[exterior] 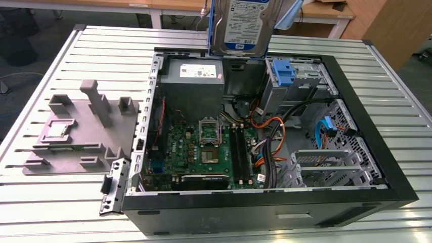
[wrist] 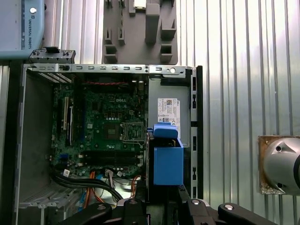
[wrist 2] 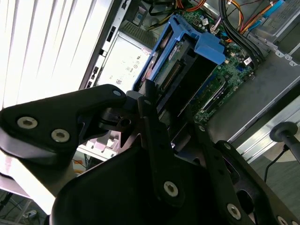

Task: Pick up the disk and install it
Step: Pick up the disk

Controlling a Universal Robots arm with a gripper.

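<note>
The gripper [wrist 2: 173, 124] is closed on the disk [exterior: 240, 23]. In the second wrist view its black fingers [wrist 2: 151, 110] flank the near end of the drive, and nothing else carries it. The disk hangs clear of everything, straight out from the fingers, with its long axis running away from the wrist and down towards the open computer case [exterior: 270, 217]. In the exterior view it stands upright on end with its label facing the camera and its blue carrier rails [exterior: 210, 30] along its long edges. Its lower end is just above the case's far wall, not touching it. Beneath that lower end, inside the far edge of the case, the grey power-supply box [exterior: 192, 76] lies towards the exterior view's left. The blue bracket [exterior: 284, 71], on its grey metal cage [exterior: 307, 76], sits in the far corner towards the exterior view's right. The disk hangs roughly between the two, and I cannot tell which it stands more squarely over. The first wrist view looks down the drive and shows its blue end [wrist: 167, 159] beside the power-supply box, near that side wall, with the motherboard [wrist: 112, 126] further in. The case lies on its side on the slatted table [exterior: 68, 212].
</note>
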